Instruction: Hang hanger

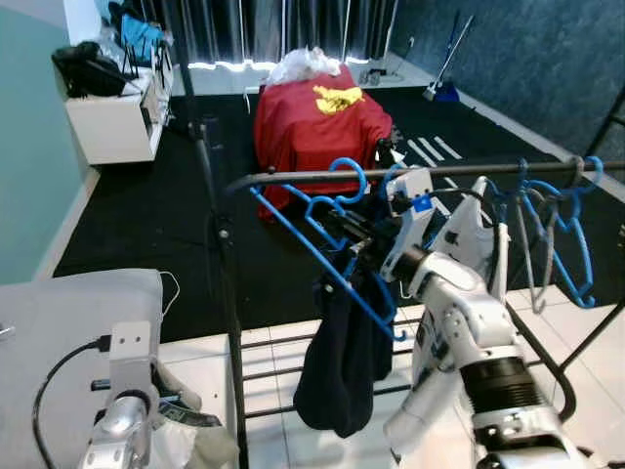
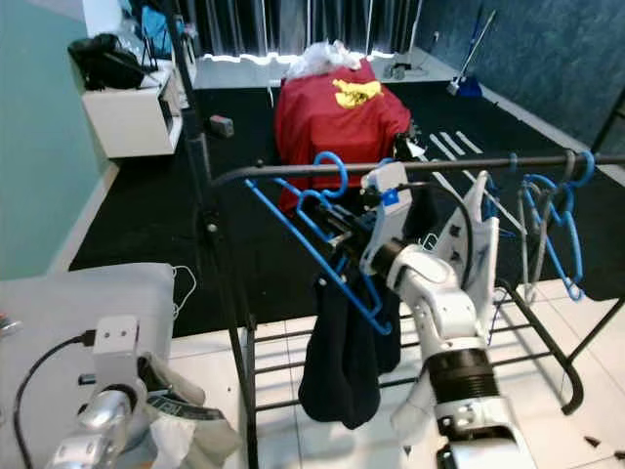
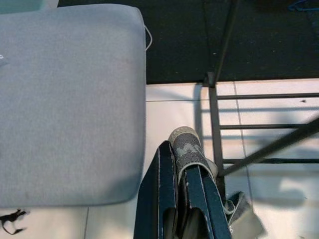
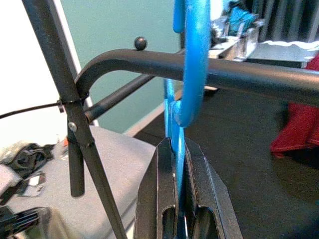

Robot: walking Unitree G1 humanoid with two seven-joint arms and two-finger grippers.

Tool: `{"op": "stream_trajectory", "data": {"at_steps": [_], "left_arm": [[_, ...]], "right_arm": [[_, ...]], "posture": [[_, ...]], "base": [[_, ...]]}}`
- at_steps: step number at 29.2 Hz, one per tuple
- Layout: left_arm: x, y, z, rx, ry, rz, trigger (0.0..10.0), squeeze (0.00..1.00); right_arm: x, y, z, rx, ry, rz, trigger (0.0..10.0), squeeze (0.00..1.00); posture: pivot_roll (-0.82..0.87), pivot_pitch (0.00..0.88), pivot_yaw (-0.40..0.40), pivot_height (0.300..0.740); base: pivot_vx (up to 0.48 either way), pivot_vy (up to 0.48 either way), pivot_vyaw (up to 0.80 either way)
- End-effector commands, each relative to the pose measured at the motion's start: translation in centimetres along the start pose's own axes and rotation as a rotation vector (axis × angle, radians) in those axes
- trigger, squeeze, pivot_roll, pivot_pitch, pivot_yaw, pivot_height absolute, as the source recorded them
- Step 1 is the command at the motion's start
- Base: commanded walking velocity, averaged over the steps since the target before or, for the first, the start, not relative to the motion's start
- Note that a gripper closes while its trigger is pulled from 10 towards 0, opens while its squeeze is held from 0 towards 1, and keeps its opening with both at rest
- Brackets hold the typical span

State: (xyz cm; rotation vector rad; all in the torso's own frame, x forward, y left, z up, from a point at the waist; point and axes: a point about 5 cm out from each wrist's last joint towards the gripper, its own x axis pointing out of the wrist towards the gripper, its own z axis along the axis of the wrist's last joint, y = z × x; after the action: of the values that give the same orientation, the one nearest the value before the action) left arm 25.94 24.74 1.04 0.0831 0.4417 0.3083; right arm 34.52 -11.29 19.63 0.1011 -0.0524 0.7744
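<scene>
Evenly lit room, bright glare beneath the curtains (image 1: 264, 24), close wrist views soft.

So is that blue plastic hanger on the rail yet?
On: the blue plastic hanger's hook curves over the black metal rail, right hand gripping it.

A black clothes rack (image 1: 410, 174) stands on white floor tiles (image 1: 283, 371), its rail carrying blue hangers (image 1: 557, 230) and a dark garment (image 1: 342, 362).

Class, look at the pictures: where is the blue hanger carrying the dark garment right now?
In the eye views, the blue hanger sits centre, its hook over the black rail near the rail's left bend, held by the right tool.
</scene>
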Motion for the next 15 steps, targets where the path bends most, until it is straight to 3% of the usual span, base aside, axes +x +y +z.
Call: {"op": "stream_trajectory", "data": {"at_steps": [1, 15], "left_arm": [[0.0, -0.4, -0.3, 0.016, 0.006, -0.031, 10.0, 0.0], [-0.3, -1.3, -1.0, 0.033, 0.015, -0.088, 10.0, 0.0]], "right_arm": [[-0.1, -0.5, 0.2, 0.015, 0.002, -0.01, 10.0, 0.0], [1.0, -0.6, 0.0, 0.03, 0.007, -0.089, 10.0, 0.0]], "posture": [[-0.04, 0.001, -0.03, 0.74], [-0.03, 0.009, -0.027, 0.74]], "base": [[0.0, 0.0, 0.0], [0.0, 0.0, 0.0]]}}
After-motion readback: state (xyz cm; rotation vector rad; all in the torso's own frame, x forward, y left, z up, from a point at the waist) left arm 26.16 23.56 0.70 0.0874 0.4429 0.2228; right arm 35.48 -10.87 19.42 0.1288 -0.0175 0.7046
